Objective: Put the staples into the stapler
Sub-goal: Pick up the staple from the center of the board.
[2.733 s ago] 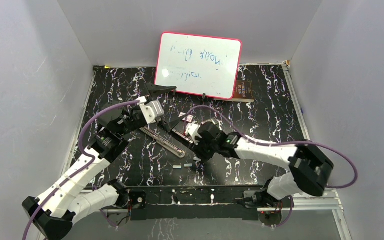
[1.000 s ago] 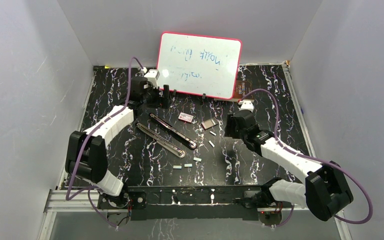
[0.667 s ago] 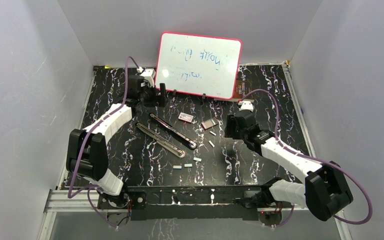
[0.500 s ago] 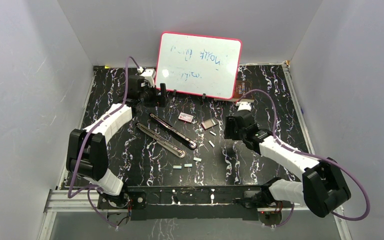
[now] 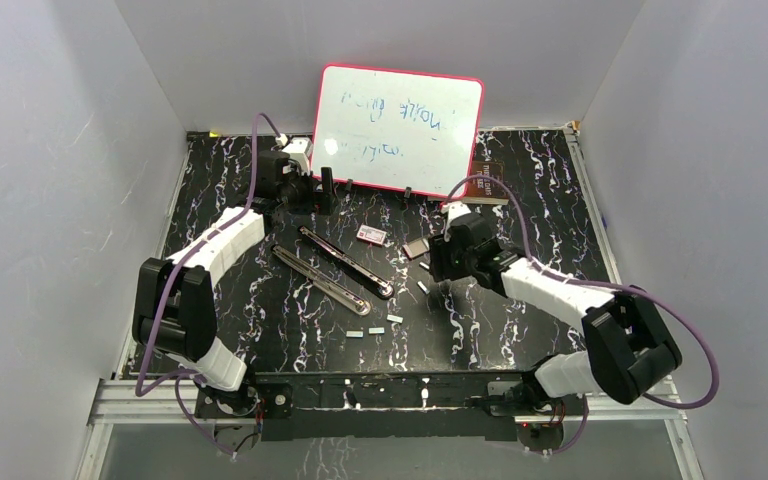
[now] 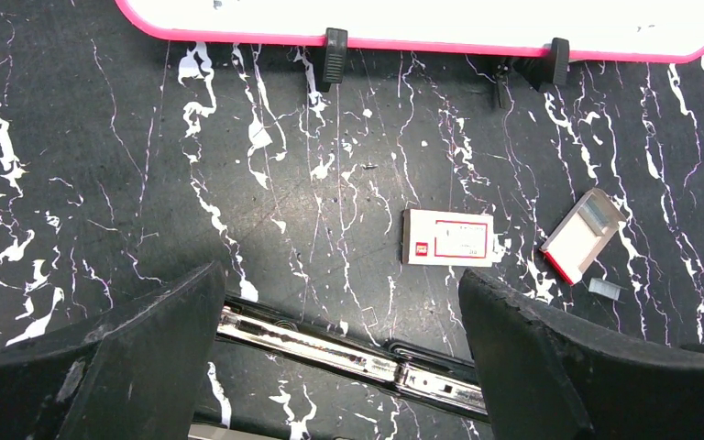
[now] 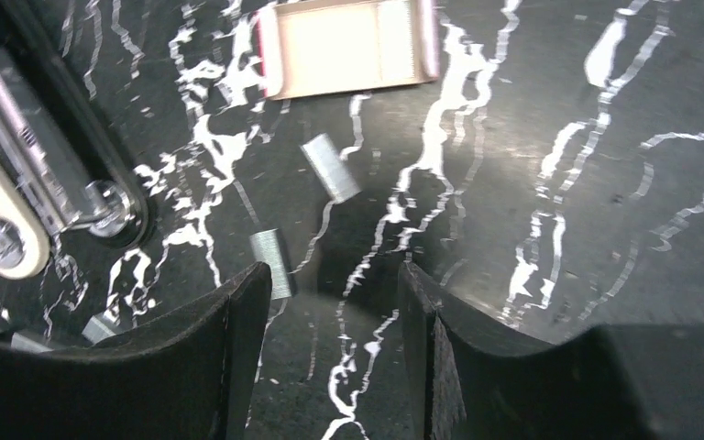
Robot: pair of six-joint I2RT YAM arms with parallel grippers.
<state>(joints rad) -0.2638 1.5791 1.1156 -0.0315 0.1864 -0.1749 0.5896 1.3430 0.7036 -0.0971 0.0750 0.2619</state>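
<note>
Matte black fingers of your right claw (image 7: 330, 302) stand partly apart with nothing between them, over the white-veined black table (image 7: 532, 137). Just ahead of its left finger lies a short ribbed silver strip of staples (image 7: 272, 250). A second strip (image 7: 330, 168) sits slightly farther ahead, then a flat tan tray (image 7: 348, 46). The stapler (image 7: 46, 174), shiny rail exposed, lies off to its left. Your left claw (image 6: 341, 284) gapes wide and empty; the stapler's rail runs below, between its fingers.

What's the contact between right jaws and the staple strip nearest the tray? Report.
Apart. Right wrist view: staple strip lies beyond the jaws of the right gripper, bare table between.
</note>
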